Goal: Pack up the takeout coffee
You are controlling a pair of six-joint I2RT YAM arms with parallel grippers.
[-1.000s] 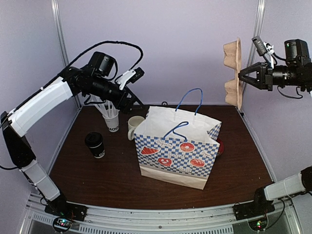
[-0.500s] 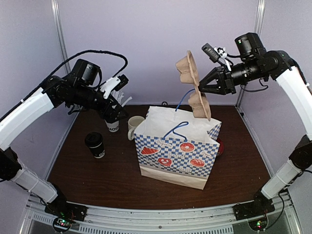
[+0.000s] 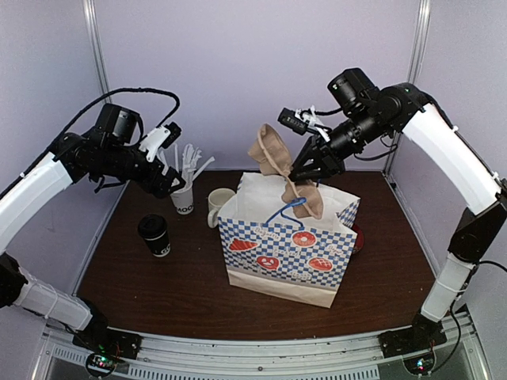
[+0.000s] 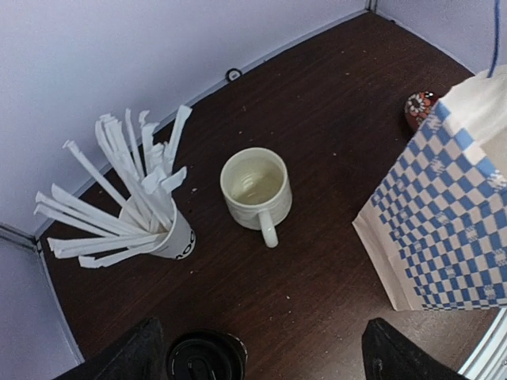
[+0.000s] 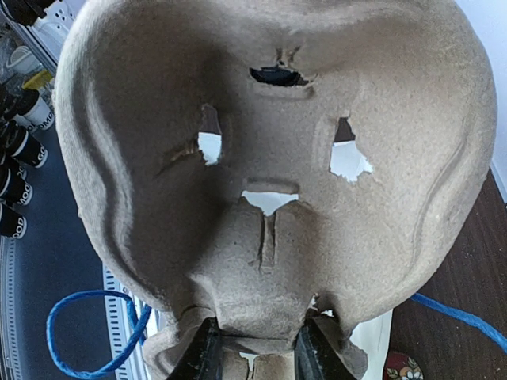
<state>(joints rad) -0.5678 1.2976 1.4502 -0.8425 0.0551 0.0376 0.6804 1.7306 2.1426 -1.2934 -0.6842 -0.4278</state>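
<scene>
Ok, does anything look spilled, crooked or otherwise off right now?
Nothing spilled or broken. The cup carrier hangs on edge from the right claw, its lower end at the mouth of the paper bag, not level. The straws splay untidily from their cup. The takeout coffee stands upright, lid on.

Takeout coffee (image 3: 154, 235) — upright, lidded, black.

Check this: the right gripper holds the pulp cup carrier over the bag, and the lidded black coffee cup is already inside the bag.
Not right. The coffee cup stands on the table, left of the bag, as the top external view shows. The carrier part holds.
</scene>
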